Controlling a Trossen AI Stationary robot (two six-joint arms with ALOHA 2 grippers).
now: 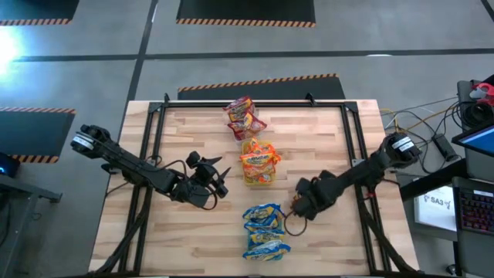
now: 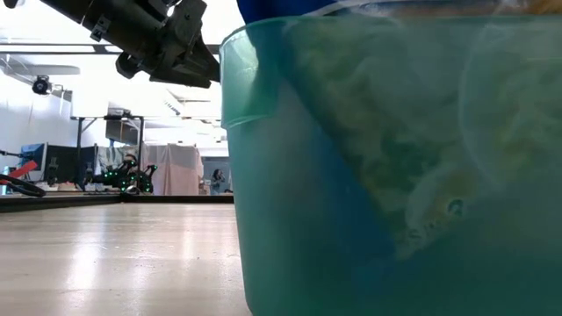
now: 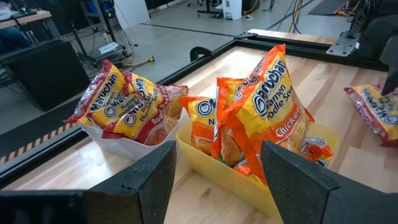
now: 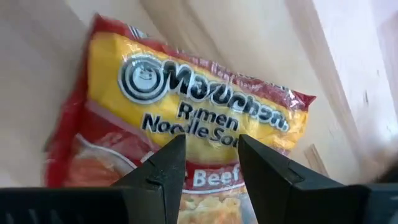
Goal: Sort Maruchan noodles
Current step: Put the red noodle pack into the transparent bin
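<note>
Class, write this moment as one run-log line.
left tool: open, facing yellow tray | right tool: open, over red Beef packet | sorting: unfinished

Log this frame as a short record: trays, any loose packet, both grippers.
red packets: in clear tray
orange packets: in yellow tray
blue packets: in green tray
loose red packet: flat on table
left gripper: jaws open, empty, facing trays
right gripper: jaws open over loose red packet

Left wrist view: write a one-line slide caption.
Red noodle packets in a clear tray beside orange packets in a yellow tray.
</note>
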